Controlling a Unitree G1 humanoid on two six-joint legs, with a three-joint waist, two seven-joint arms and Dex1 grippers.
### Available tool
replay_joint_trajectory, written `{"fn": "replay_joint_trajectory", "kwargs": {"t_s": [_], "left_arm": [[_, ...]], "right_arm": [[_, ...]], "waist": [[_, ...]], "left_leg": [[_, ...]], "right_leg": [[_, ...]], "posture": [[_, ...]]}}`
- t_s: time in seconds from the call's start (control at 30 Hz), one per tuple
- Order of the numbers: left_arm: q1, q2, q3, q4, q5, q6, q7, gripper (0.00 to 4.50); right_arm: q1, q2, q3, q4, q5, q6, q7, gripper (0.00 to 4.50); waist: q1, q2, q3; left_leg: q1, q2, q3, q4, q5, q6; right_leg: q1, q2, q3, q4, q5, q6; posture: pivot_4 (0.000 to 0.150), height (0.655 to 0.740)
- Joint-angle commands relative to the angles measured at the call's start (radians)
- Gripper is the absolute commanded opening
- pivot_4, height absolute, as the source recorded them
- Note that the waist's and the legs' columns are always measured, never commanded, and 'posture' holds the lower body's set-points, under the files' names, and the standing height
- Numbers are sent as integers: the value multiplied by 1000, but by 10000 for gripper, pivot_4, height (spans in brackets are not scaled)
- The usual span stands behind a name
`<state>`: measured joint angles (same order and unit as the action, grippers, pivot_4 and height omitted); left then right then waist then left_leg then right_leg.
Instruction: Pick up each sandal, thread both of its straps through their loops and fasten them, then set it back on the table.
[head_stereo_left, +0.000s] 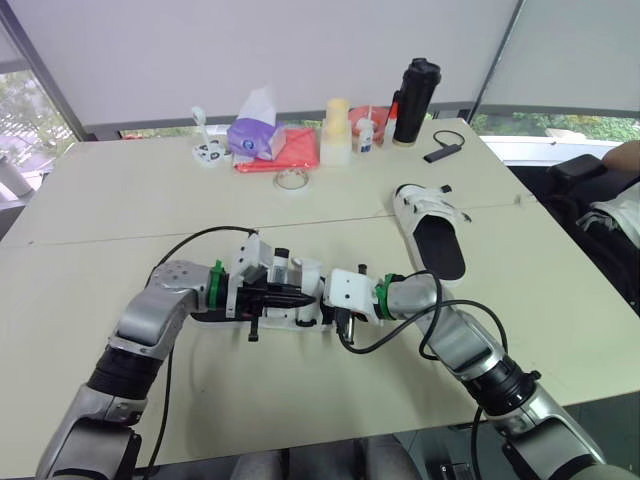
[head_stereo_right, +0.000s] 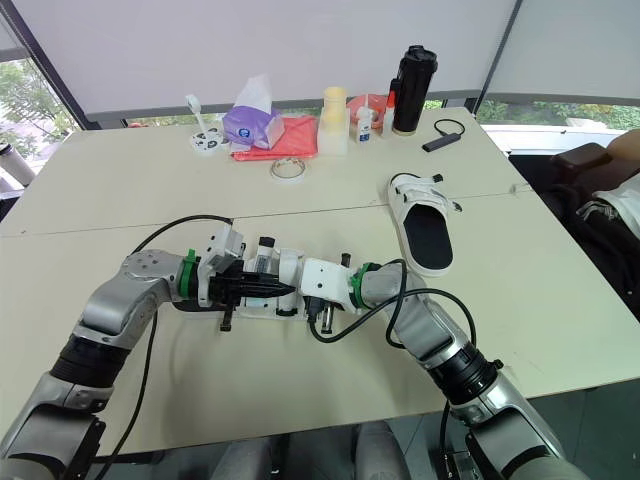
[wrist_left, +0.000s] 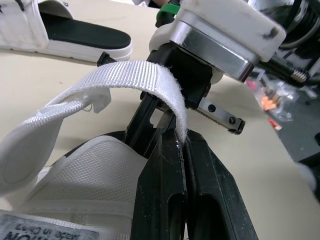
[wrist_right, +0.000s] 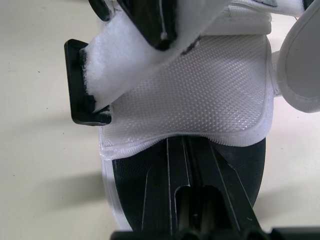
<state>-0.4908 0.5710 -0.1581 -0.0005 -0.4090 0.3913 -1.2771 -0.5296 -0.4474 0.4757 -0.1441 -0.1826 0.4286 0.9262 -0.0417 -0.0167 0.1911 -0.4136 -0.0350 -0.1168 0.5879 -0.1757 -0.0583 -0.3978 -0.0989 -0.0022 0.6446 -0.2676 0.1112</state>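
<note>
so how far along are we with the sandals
Done: nothing for certain. The far sandal lies on the table, but its straps are too small to judge. In hand: the left gripper is shut on the near sandal's white strap, beside its black loop; the right gripper is shut at the padded flap. Left: thread and fasten both straps, then set it down.
</note>
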Motion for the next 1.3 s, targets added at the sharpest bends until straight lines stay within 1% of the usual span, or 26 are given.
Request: {"fn": "replay_joint_trajectory", "kwargs": {"t_s": [0.03,0.17,0.23,0.4,0.63,0.73,0.83,0.93,1.17,1.3], "left_arm": [[23,0,-21,42,50,-70,5,99],[25,-7,-30,90,95,-168,14,99],[28,-9,-31,99,95,-185,7,99],[35,-5,-27,43,41,-119,-23,99],[37,30,-39,15,27,-49,-69,99],[27,46,-41,4,21,-4,-73,8009],[16,39,-25,-2,22,-10,-55,23666],[9,50,-11,-21,7,-4,-67,37975],[-4,47,31,-36,-37,25,-47,37975],[-27,21,131,-110,-187,190,42,37975]], "right_arm": [[13,2,35,36,-11,13,8,0],[13,1,35,36,-12,13,7,0],[12,0,35,36,-12,12,7,0],[12,-1,34,36,-12,12,8,0],[11,-1,33,38,-12,11,8,0],[10,-1,33,39,-12,10,8,0],[9,0,34,40,-13,9,7,0],[8,0,34,41,-13,9,7,0],[8,1,36,42,-14,7,7,0],[4,4,38,47,-14,2,9,0]], "waist": [[0,0,0],[1,0,0],[1,0,0],[0,0,0],[-1,0,0],[-1,0,0],[0,0,0],[0,0,0],[0,0,0],[0,0,0]], "left_leg": [[0,0,0,0,0,0],[0,0,0,0,0,0],[0,0,0,0,0,0],[0,0,0,0,0,0],[0,0,0,-1,0,0],[0,0,0,-2,0,0],[0,0,0,-2,0,0],[0,0,0,-2,0,0],[0,0,0,-2,0,0],[0,0,0,-2,0,0]], "right_leg": [[0,0,0,0,0,0],[0,0,0,0,0,0],[0,0,0,0,0,0],[0,0,0,0,0,0],[0,0,0,0,0,0],[-1,0,0,0,0,0],[-1,0,0,0,0,0],[-1,0,0,-1,0,0],[-1,0,0,-1,0,0],[-1,0,0,-1,0,0]], "posture": [[1500,7400],[1500,7400],[1500,7400],[1500,7400],[1500,7400],[1500,7400],[1500,7400],[1500,7400],[1500,7400],[1500,7400]]}}
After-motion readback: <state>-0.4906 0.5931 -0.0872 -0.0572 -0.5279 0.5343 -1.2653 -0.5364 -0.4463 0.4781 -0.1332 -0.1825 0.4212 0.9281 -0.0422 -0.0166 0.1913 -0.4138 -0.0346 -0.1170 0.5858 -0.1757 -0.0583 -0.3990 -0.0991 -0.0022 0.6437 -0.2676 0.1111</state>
